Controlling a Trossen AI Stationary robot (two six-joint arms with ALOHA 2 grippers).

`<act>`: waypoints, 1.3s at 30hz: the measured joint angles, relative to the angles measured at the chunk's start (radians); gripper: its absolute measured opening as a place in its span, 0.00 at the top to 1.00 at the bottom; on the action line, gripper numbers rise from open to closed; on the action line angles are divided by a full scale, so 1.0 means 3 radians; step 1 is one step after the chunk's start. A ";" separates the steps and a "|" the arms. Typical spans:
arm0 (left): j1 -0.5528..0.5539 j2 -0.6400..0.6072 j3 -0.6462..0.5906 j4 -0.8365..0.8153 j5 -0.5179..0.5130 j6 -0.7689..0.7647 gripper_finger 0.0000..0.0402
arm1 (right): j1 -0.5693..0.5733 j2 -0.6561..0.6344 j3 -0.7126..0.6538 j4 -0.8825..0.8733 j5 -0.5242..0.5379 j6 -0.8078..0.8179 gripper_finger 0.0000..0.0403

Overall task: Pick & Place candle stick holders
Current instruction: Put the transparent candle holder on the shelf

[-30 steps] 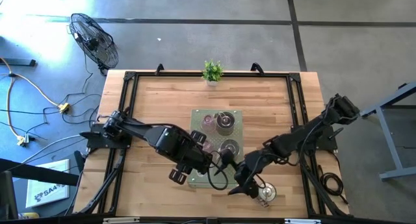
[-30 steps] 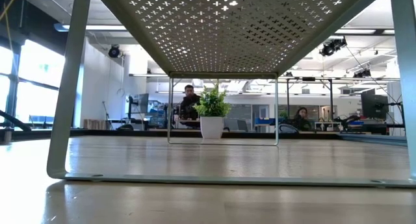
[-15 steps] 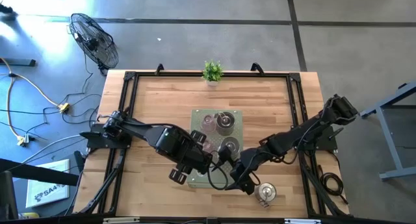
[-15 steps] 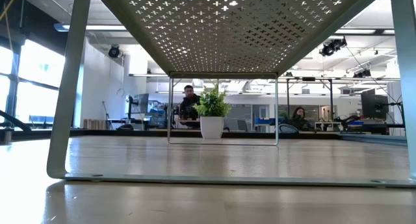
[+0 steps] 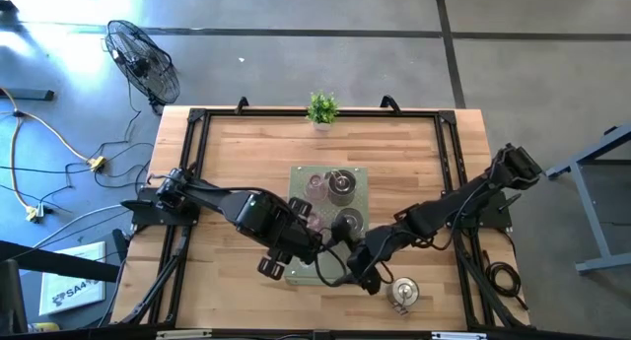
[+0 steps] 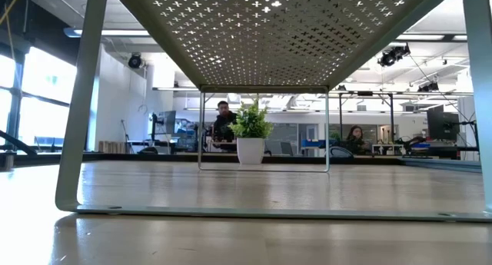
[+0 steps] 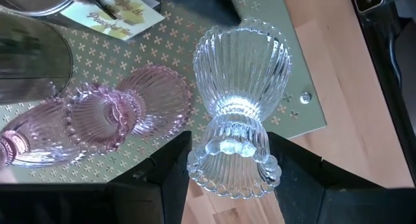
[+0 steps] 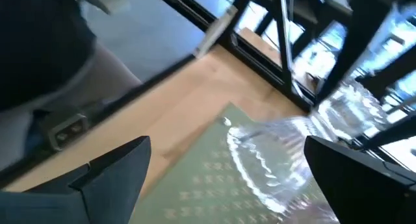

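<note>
A clear ribbed glass candle stick holder (image 7: 242, 68) stands on end over the near corner of the green perforated stand (image 5: 357, 178), with my left gripper (image 7: 227, 138) shut on its upper cup. Two pink glass holders (image 7: 97, 117) stand upright on the stand beside it. More holders, silvery ones, sit farther back on the stand. A silvery holder (image 5: 402, 293) stands on the table near the front edge. My right gripper (image 5: 353, 271) hangs open between that holder and the stand, pointing at the clear holder (image 8: 279, 159). My left gripper pinches the clear holder's upper beaded cup (image 7: 229, 167) between its two fingers, coming steeply from above. The holder hangs upright below the fingers, its lower cup over the stand's near corner. Whether that cup touches the stand, I cannot tell.
A small green potted plant (image 5: 321, 107) stands at the table's far edge. A paper tag (image 7: 114, 10) lies on the stand behind the pink holders. Black frame rails (image 5: 187, 172) run along the table's sides. In the low view the stand's legs (image 6: 77, 104) straddle the table's middle.
My right gripper has swung a little toward the table's left, away from the silvery holder on the table and toward the stand's near edge, staying open. My left gripper and the clear holder have kept still.
</note>
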 joint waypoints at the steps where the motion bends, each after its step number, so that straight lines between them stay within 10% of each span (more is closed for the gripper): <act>1: 0.0000 0.0000 0.0000 -0.0001 -0.0001 -0.0016 0.56 | 0.0019 0.0038 0.0051 -0.0075 0.0079 -0.0007 0.01; 11: 0.0001 -0.0001 0.0000 0.0002 0.0060 -0.0093 0.56 | 0.0358 0.0822 0.1072 -0.1275 0.1285 0.0241 0.01; 39: -0.0001 -0.0001 0.0000 0.0000 0.0171 -0.0010 0.56 | 0.0408 0.0964 0.1238 -0.1249 0.1302 0.0663 0.01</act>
